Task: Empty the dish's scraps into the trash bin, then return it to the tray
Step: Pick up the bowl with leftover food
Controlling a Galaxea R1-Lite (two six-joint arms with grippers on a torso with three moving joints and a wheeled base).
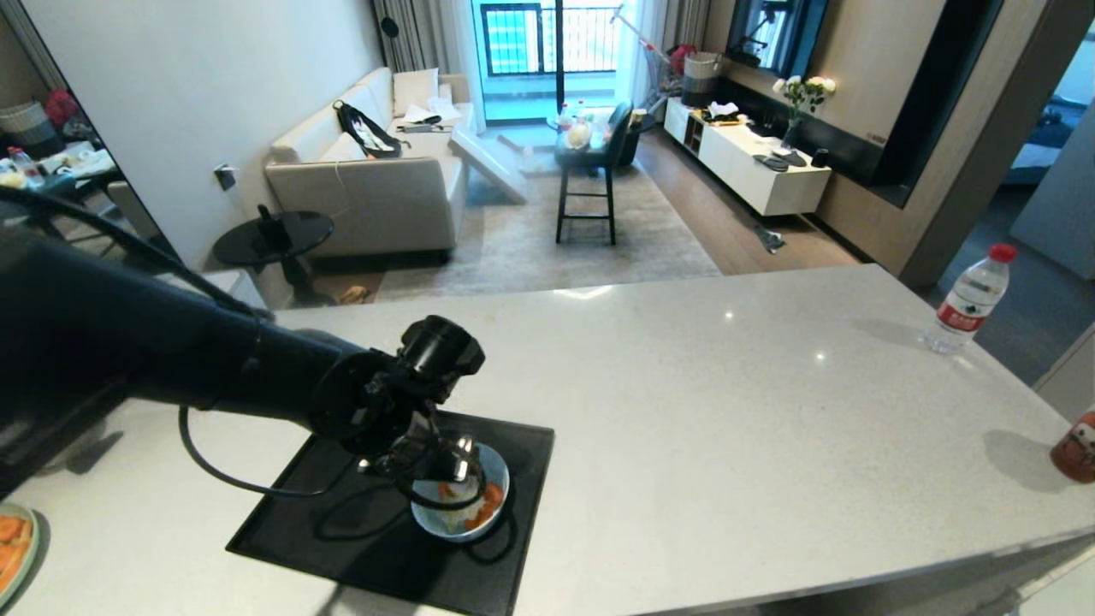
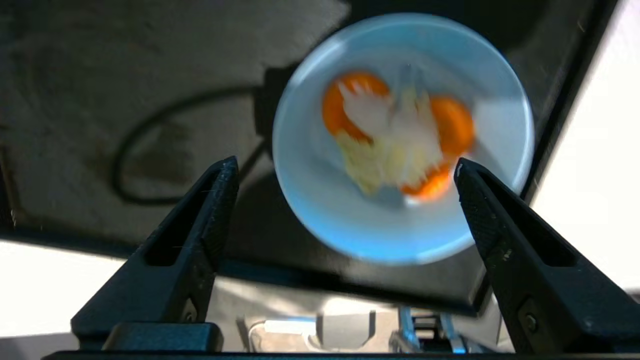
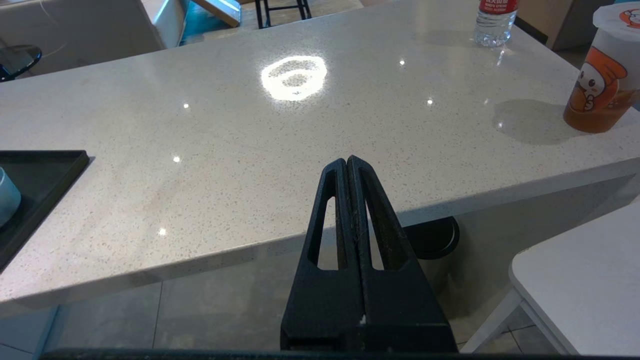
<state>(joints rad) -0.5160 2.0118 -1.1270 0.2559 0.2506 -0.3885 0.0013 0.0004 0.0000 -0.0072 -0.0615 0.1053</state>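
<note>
Carrot pieces on a pale plate (image 1: pixel 12 547) poke in at the head view's far left edge, the plate mostly cut off by the frame. Next along, the left arm reaches in over the white counter (image 1: pixel 727 411), its bulk hiding the far left part of the tray (image 1: pixel 385 539). The left gripper (image 1: pixel 445 475) hangs above the dish (image 1: pixel 466 522); from the head view its fingers are lost behind the wrist, but the left wrist view shows both fingers (image 2: pixel 200 220) spread wide with nothing between them, the left one clear of the bowl's image and the right one overlapping it. The dish (image 2: pixel 350 225) sits on the black tray (image 2: pixel 150 100) toward its right side, holding the scraps (image 2: pixel 395 135): orange carrot slices mixed with pale yellowish-white pieces, blurred so that single pieces are hard to separate. The trash bin shows in none of the views.

Further right the counter is bare up to a water bottle (image 1: pixel 971 299) with a red cap near the far right corner, and a drink cup (image 1: pixel 1080 445) cut off by the right edge. The right gripper (image 3: pixel 347 162) shows only in its own wrist view, reaching across the counter's front edge, fingers pressed together and holding nothing.
</note>
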